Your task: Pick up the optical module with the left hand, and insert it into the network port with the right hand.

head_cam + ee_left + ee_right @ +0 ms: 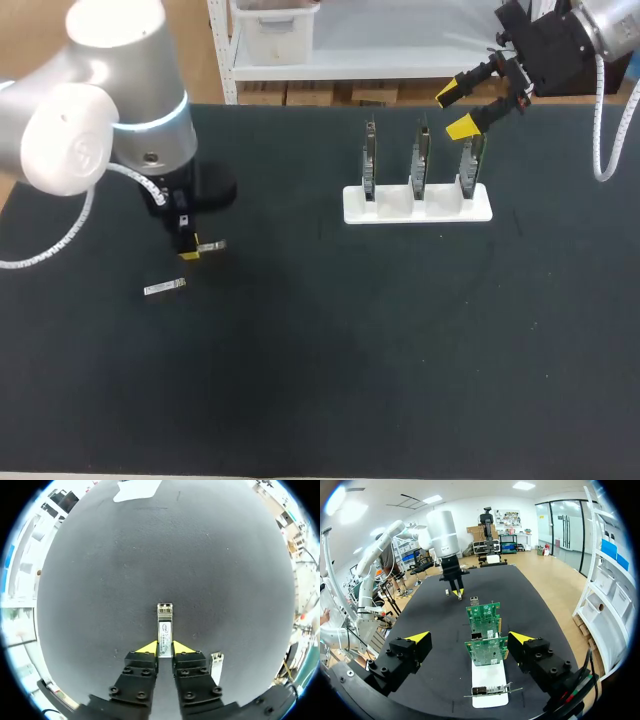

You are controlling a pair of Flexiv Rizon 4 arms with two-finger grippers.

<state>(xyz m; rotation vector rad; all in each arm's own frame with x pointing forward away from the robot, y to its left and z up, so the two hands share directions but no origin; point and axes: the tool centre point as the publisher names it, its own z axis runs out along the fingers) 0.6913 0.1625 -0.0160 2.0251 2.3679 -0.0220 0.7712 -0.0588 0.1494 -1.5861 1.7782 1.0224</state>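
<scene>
The optical module (165,632) is a slim silver bar with a white label along its upper face and a small metal latch end pointing away from our left hand (165,649). The hand is closed narrowly on it, one yellow-tipped finger (148,648) against each long side of the rear part, and most of the bar sticks out ahead of the tips. From above, the module (210,245) juts sideways out of the downward-pointing left hand (190,250), low over the dark table (350,350).

A second module (216,664) lies flat on the table just beside the hand, apart from the fingers; from above it (165,288) sits near the hand, on the side away from the stand.

Our right hand (469,638) is spread wide and grips nothing. Ahead of it, three green circuit boards (483,630) stand upright in a row on a white stand (487,687), in line with the gap between its fingers and untouched. In the head view this hand (462,110) hangs by the top of the end board (472,160), well apart from the left hand.
</scene>
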